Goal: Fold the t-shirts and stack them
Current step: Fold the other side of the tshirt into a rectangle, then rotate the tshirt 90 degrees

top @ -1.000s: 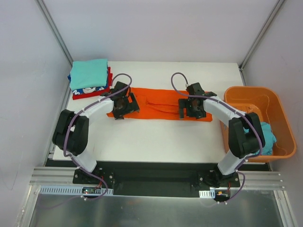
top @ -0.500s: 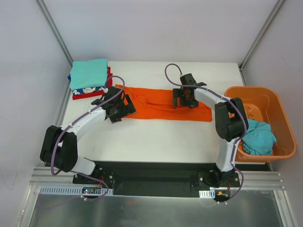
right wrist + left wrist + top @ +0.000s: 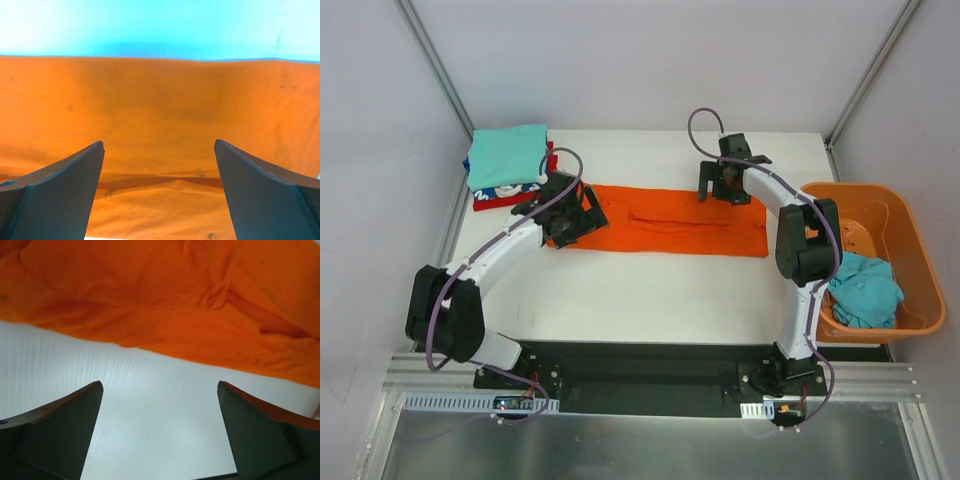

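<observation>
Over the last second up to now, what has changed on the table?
The right gripper moved from over the orange t-shirt to its far edge. The left gripper rose a little over the shirt's left end. Both stayed open, holding nothing. The t-shirt, folded stack and basket stayed put.

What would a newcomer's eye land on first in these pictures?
The bright orange t-shirt, laid as a long strip across the middle of the white table, with the open left gripper at its left end and the open right gripper over its far edge toward the right. Then the folded stack, topped in teal, in the far left corner, and the orange basket at the right edge holding a crumpled teal shirt.
</observation>
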Available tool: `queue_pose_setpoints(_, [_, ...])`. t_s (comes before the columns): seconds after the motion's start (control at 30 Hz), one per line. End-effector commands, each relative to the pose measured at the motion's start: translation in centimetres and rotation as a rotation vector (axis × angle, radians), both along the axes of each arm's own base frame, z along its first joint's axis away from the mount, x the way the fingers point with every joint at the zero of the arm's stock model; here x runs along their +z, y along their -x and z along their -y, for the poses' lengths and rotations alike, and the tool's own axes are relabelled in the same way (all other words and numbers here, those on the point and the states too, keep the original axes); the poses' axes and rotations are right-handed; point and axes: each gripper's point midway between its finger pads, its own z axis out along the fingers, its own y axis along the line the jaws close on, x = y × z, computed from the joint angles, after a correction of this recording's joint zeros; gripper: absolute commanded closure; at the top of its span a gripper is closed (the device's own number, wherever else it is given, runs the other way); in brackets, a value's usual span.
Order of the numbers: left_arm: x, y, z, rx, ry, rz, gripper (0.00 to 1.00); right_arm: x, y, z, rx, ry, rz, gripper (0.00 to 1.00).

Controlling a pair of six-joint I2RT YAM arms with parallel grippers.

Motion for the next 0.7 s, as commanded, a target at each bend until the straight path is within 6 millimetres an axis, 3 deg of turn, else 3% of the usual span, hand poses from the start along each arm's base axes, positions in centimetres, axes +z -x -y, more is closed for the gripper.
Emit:
queue_pose_setpoints(0.0, [2.2, -5.2, 0.4, 0.013, -0.052, 0.086, 0.01, 1.5, -0.4, 0.5, -0.007, -0.013, 0.002, 0.03])
queue_pose_setpoints(0.03, [0.3, -6.0, 0.6, 0.014, -0.066, 0.039, 0.01, 0.3, -0.1, 0.6, -0.01, -0.01, -0.03, 0.03])
queue_pose_setpoints(0.1, [0.4, -8.4, 1.3, 0.018, -0.047, 0.041, 0.01, -0.8, 0.1, 0.4, -0.002, -0.023, -0.059, 0.03])
queue_pose_setpoints(0.13, [-1.7, -9.2, 1.6, 0.009, -0.065, -0.001, 0.01, -1.7, 0.3, 0.5, -0.002, -0.021, -0.079, 0.03])
queue_pose_setpoints(0.2, [-1.5, -11.6, 2.6, -0.004, -0.048, 0.013, 0.01, -2.4, 0.6, 0.7, -0.006, -0.022, -0.101, 0.03])
queue_pose_setpoints(0.23, [-3.7, -12.3, 2.8, -0.006, -0.06, -0.029, 0.01, -3.1, 1.4, 1.1, -0.01, -0.016, -0.13, 0.03])
queue_pose_setpoints(0.27, [-3.2, -13.8, 3.5, -0.01, -0.046, -0.007, 0.01, -3.5, 1.8, 1.2, -0.01, -0.018, -0.143, 0.03])
queue_pose_setpoints(0.3, [-5.5, -14.3, 3.9, -0.016, -0.055, -0.047, 0.01, -3.8, 2.1, 1.3, -0.01, -0.017, -0.146, 0.03])
queue_pose_setpoints(0.33, [-5.9, -14.7, 4.7, -0.034, -0.024, -0.062, 0.01, -3.2, 2.4, 1.3, -0.006, -0.02, -0.134, 0.03])
queue_pose_setpoints(0.37, [-5.6, -15.7, 5.6, -0.041, 0.006, -0.053, 0.01, -3.7, 3.6, 1.5, -0.008, -0.014, -0.161, 0.03])
queue_pose_setpoints(0.4, [-7.2, -15.5, 6.3, -0.051, 0.033, -0.096, 0.01, -3.5, 4.3, 1.1, 0.01, -0.043, -0.174, 0.03])
queue_pose_setpoints(0.43, [-7.5, -15.5, 7.3, -0.051, 0.081, -0.118, 0.01, -2.4, 4.8, 1.1, 0.019, -0.056, -0.16, 0.03])
queue_pose_setpoints(0.47, [-7.4, -15.8, 8.2, -0.062, 0.103, -0.115, 0.01, -2.8, 6.3, 1.1, 0.024, -0.06, -0.192, 0.03])
queue_pose_setpoints(0.53, [-8.8, -15.9, 9.2, -0.061, 0.116, -0.14, 0.01, -1.9, 8.1, 0.8, 0.031, -0.092, -0.2, 0.03])
queue_pose_setpoints(0.57, [-8.4, -16.5, 10.1, -0.07, 0.129, -0.125, 0.01, -3.1, 10.7, 0.4, 0.021, -0.125, -0.26, 0.03])
queue_pose_setpoints(0.6, [-9.4, -16.6, 10.5, -0.073, 0.135, -0.143, 0.01, -3.5, 11.7, 0.0, 0.021, -0.147, -0.262, 0.03])
queue_pose_setpoints(0.67, [-8.4, -17.9, 12.5, -0.089, 0.203, -0.127, 0.01, -3.6, 14.4, -2.1, 0.048, -0.205, -0.274, 0.03])
